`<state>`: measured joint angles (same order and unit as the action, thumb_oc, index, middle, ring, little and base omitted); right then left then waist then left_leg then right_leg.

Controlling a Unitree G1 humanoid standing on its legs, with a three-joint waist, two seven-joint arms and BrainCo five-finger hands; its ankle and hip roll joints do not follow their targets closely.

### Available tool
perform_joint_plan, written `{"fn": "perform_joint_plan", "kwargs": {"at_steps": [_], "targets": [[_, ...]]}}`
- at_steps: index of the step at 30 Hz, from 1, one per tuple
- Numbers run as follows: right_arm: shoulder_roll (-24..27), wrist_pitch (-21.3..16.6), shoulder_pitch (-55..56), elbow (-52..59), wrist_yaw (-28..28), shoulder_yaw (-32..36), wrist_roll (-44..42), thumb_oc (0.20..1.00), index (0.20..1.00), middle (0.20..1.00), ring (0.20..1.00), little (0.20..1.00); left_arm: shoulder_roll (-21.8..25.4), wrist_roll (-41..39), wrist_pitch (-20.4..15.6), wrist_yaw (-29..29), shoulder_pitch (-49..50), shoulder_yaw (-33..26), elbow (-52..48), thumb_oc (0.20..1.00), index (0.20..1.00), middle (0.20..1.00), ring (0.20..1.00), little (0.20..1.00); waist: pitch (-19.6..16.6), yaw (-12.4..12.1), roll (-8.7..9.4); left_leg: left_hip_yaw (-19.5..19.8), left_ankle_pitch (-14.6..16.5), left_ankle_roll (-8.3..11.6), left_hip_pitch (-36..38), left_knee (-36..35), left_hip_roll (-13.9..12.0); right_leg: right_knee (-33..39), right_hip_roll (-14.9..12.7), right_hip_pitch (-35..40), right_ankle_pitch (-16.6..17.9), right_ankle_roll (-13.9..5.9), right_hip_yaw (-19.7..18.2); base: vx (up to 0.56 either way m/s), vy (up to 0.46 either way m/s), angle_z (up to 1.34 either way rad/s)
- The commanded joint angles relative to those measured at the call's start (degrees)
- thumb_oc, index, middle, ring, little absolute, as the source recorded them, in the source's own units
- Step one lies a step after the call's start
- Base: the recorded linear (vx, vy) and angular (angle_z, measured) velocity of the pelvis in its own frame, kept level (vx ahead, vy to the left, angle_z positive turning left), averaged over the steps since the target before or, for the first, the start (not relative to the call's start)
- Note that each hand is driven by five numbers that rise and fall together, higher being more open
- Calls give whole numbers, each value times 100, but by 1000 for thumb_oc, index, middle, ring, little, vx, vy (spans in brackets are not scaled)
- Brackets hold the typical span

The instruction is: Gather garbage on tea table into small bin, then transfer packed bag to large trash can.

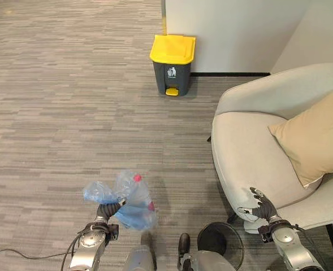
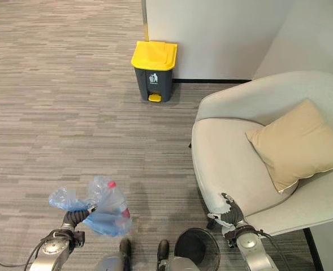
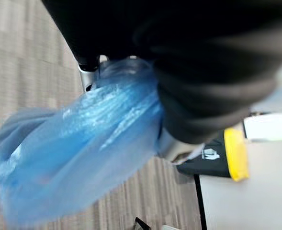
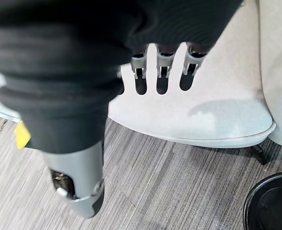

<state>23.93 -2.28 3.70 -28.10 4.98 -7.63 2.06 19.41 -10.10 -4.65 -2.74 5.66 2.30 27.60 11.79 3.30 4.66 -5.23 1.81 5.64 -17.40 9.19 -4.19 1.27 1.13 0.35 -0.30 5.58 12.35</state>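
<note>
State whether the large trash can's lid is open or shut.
Shut: the yellow lid lies flat over the grey trash can.

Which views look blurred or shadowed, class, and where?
Left wrist view: the blue bag held by the left hand is smeared. Right wrist view: the right hand casts a soft shadow on the armchair seat. Eye views: even light, trash can crisp.

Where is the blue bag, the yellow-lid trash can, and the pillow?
blue bag point(image 1: 133, 212): left eye view, on its bulging lower side.
trash can point(image 1: 172, 49): left eye view, on the yellow lid.
pillow point(image 1: 316, 138): left eye view, on its tan front face.
</note>
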Motion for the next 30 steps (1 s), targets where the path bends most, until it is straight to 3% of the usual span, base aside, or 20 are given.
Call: {"fn": "perform_joint_plan", "kwargs": {"at_steps": [1, 2, 8, 9, 12, 16, 20, 23, 24, 25, 26, 27, 29, 30], "targets": [[-16, -168, 98, 15, 166, 42, -117, 1000, 1000, 1000, 1000, 1000, 442, 39, -213, -76, 99, 14, -318, 200, 200, 200, 200, 200, -16, -175, 5, -255, -289, -164, 164, 83, 124, -445, -453, -83, -646, -922, -329, 345, 158, -13], [-58, -153, 88, -39, 183, 37, -120, 1000, 1000, 1000, 1000, 1000, 435, 34, -213, -84, 100, 17, -335, 200, 200, 200, 200, 200, -15, -242, -17, -257, -465, -137, 30, -34, 138, -430, -421, 89, -726, -930, -400, 397, 213, -18], [-192, -105, 56, -77, 141, 42, 24, 1000, 1000, 1000, 1000, 1000, 452, 86, -193, -50, 194, -19, -384, 200, 200, 200, 200, 200, -204, -313, 56, -215, -148, -358, 249, 8, 276, -658, -674, 322, -902, -1127, -590, 330, 229, -21], [-315, -90, -49, -139, 102, 13, -59, 1000, 1000, 1000, 1000, 1000, 531, 80, -170, -68, 183, -81, -398, 200, 200, 200, 200, 200, -219, -355, 119, -289, 88, -588, 411, 73, 394, -1393, -834, 85, -747, -1256, -768, 298, 294, 4], [-469, -99, -175, -251, 134, 15, -260, 1000, 1000, 1000, 1000, 1000, 618, 23, -191, -148, 98, -128, -368, 200, 200, 200, 200, 200, -154, -328, 103, -327, 282, -751, 777, -86, 469, -2247, -842, -579, -321, -1312, -797, 314, 241, -18], [-424, -71, -266, -273, 120, -1, -379, 1000, 1000, 1000, 1000, 1000, 657, -74, -204, -201, 93, -200, -342, 200, 200, 200, 200, 200, -36, -239, 23, -300, 470, -778, 1236, -339, 524, -1788, -794, -1145, -218, -1253, -475, 305, 89, -7], [-345, -30, -267, -243, 106, -43, -311, 1000, 1000, 1000, 1000, 1000, 578, -91, -206, -207, 46, -220, -212, 200, 200, 200, 200, 200, 141, -41, 49, -98, 959, -724, 1961, -418, 755, -540, -827, -1822, 336, -1456, -41, 532, -9, -1], [-334, -48, -128, -182, 85, -12, -317, 1000, 1000, 1000, 1000, 1000, 524, -28, -210, -153, 97, -156, -275, 200, 200, 200, 200, 200, 20, 65, 38, 153, 1297, -610, 2436, -440, 754, -564, -850, -1772, 433, -1399, -84, 593, -154, 40], [-315, -53, -84, -164, 95, 8, -331, 1000, 1000, 1000, 1000, 1000, 503, -49, -190, -162, 118, -143, -277, 200, 200, 200, 200, 200, -36, 89, -24, 196, 1345, -521, 2582, -396, 627, -738, -818, -1769, 365, -1333, -89, 595, -201, 85], [-316, -42, -71, -146, 89, 19, -341, 1000, 1000, 1000, 1000, 1000, 486, -63, -187, -140, 167, -137, -296, 200, 200, 200, 200, 200, -94, 118, -29, 210, 1323, -473, 2574, -322, 583, -788, -852, -1740, 359, -1304, -61, 519, -228, 73], [-283, -107, -61, -153, 126, 45, -375, 1000, 1000, 1000, 1000, 1000, 437, -33, -189, -148, 173, -100, -221, 200, 200, 200, 200, 200, -180, 154, -136, 134, 1022, -208, 2579, 26, 332, -830, -760, -1584, 266, -1199, 82, 447, -244, 87], [-266, -112, -35, -77, 112, 53, -376, 1000, 1000, 1000, 1000, 1000, 422, -38, -169, -114, 195, -76, -246, 200, 200, 200, 200, 200, -225, 162, -156, 109, 795, -107, 2483, 336, 211, -820, -698, -1463, 172, -1129, 123, 458, -285, 60], [-202, -133, -37, -98, 132, 26, -366, 1000, 1000, 1000, 1000, 1000, 377, -121, -176, -95, 207, -78, -232, 200, 200, 200, 200, 200, -294, 156, -156, 46, 445, -25, 2321, 906, 37, -741, -555, -1188, -23, -976, 183, 425, -230, 22], [-147, -107, -84, -163, 156, 3, -392, 1000, 1000, 1000, 1000, 1000, 331, -177, -158, -110, 160, -15, -176, 200, 200, 200, 200, 200, -257, 96, -76, -10, 444, -205, 1901, 1227, 40, -650, -524, -866, -230, -894, 82, 482, -184, -18]]}}
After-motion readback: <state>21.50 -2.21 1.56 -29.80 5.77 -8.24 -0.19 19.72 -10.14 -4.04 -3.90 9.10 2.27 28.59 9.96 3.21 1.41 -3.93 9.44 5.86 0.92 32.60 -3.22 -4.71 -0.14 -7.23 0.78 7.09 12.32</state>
